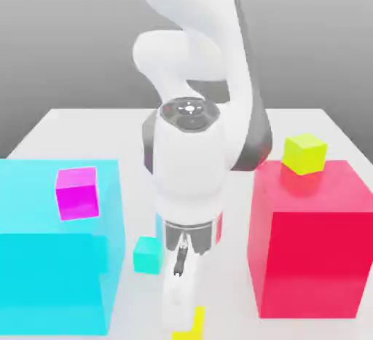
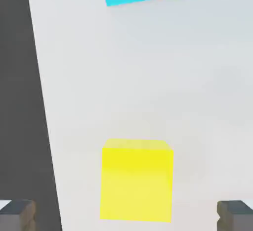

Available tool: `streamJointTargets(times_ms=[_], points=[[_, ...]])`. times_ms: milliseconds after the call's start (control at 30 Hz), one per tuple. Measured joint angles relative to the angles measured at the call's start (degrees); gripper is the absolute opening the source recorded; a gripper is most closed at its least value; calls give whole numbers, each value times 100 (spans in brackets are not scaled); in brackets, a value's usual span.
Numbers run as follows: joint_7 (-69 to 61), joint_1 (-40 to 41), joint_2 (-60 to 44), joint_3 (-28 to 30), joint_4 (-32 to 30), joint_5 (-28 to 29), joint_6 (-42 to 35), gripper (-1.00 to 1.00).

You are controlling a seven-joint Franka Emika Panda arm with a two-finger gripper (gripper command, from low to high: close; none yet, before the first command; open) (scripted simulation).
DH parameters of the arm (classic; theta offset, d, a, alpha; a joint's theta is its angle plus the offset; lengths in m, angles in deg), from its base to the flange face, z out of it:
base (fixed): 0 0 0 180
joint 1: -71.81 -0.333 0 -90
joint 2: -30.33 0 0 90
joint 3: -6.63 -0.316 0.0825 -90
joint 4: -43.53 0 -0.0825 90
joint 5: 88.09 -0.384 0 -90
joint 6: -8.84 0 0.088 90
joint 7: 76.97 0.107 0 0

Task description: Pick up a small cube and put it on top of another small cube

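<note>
One white Franka arm (image 1: 191,164) bent low over a white table (image 1: 65,124) that carried four small cubes and two big boxes; the small ones numbered one warm yellow cube (image 2: 136,180), one lime-yellow cube (image 1: 304,153), one magenta cube (image 1: 77,193) and one teal cube (image 1: 147,254); the big ones were a cyan box (image 1: 55,258) at the exterior view's left and a red box (image 1: 313,247) at its right. In the exterior view the lime-yellow cube sat on top of the red box, near its back corner; the magenta cube sat on the cyan box; the teal cube stood on the table between the cyan box and the arm; of the warm yellow cube a mere sliver showed at the bottom edge, the arm's wrist covering the rest. The hand view gave what the exterior view could not: the warm yellow cube whole, resting on the table between the two dark fingertips (image 2: 17,215) of the gripper (image 2: 127,216), touching neither; the claw stood released, spread wide and grasping nothing; a strip of the cyan box crossed the far side of that picture, and the table's edge ran alongside a dark floor (image 2: 17,76).
</note>
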Motion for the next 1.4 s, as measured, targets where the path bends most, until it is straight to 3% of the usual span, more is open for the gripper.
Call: streamJointTargets(times_ms=[67, 100, 333, 500, 700, 1067, 1333, 1400], points=[[133, -150, -411, 183, 89, 149, 315, 0], [168, -195, -529, 238, 115, 190, 406, -100], [162, -193, -514, 234, 111, 179, 407, -100], [-167, 63, 367, -86, -90, -214, -277, -100], [-1491, 90, 1509, -582, -200, -826, -1268, -100], [-4082, -895, 3754, -771, -369, -1895, -3231, -100], [-5593, -1913, 5210, -752, -517, -2285, -4526, -100], [-5583, -2025, 5305, -923, -632, -2231, -4505, -100]])
